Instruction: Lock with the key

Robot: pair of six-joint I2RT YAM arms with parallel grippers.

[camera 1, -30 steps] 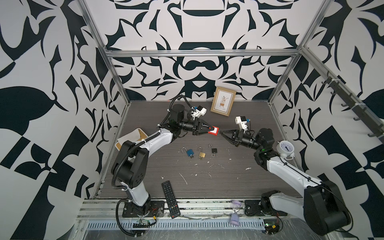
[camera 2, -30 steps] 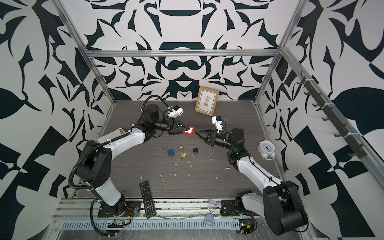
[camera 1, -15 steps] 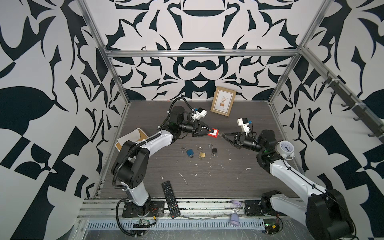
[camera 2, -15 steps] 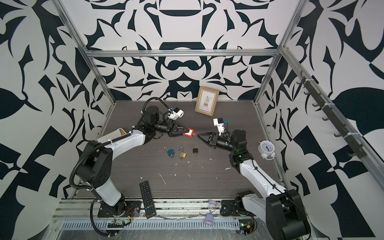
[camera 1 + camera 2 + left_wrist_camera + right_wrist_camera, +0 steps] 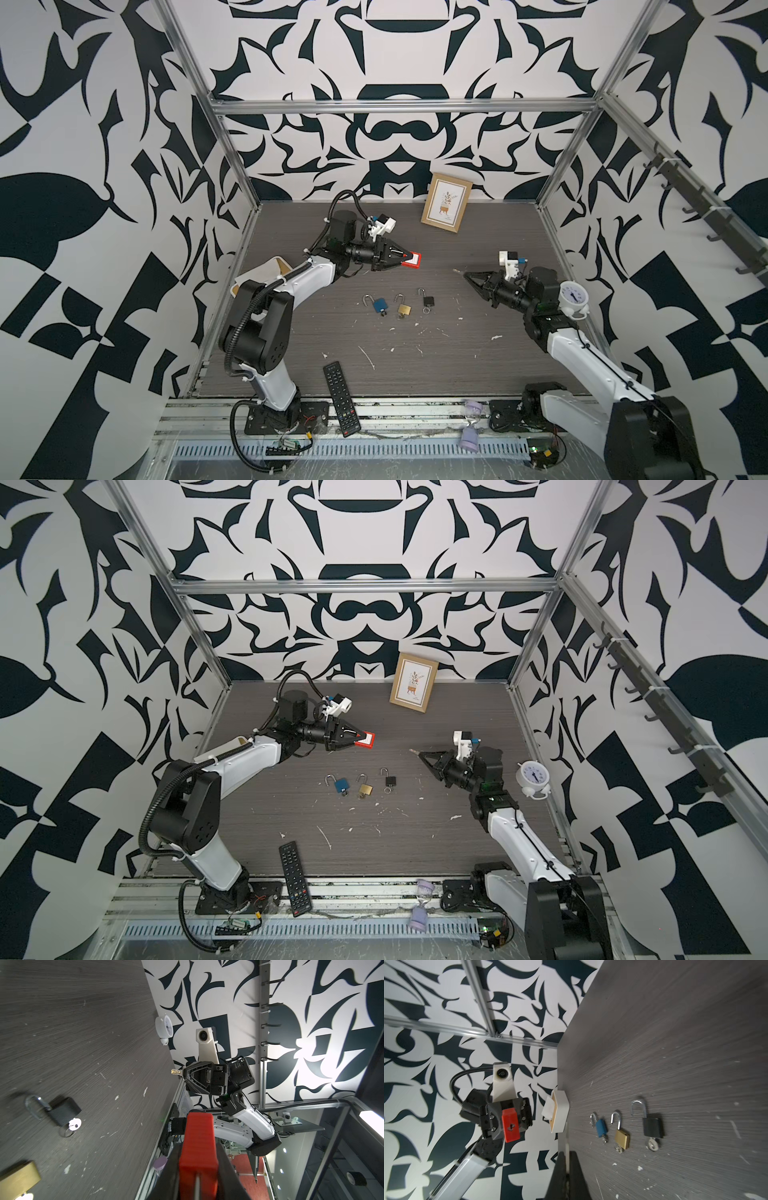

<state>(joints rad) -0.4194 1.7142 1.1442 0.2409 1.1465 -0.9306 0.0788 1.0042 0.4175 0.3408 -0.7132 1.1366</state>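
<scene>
My left gripper (image 5: 405, 260) (image 5: 358, 740) is shut on a red padlock (image 5: 414, 260) (image 5: 367, 740) and holds it in the air above the dark table. In the left wrist view the padlock (image 5: 199, 1142) fills the space between the jaws. In the right wrist view its keyhole face (image 5: 511, 1125) points toward my right arm. My right gripper (image 5: 467, 274) (image 5: 423, 754) is shut on a small key (image 5: 456, 270) (image 5: 175, 1072). The key's tip points at the padlock across a clear gap. The thin key blade (image 5: 566, 1136) sticks out past the closed jaws.
Blue (image 5: 379, 304), brass (image 5: 404, 308) and black (image 5: 429, 300) padlocks lie open on the table below the gap. A remote (image 5: 341, 399) sits at the front edge, a white clock (image 5: 573, 296) by the right arm, a picture frame (image 5: 446, 208) at the back, a tissue box (image 5: 266, 270) at left.
My right gripper has rolled at the wrist and drawn back a little to the right with the key. The left gripper has drawn the red padlock back a little to the left.
</scene>
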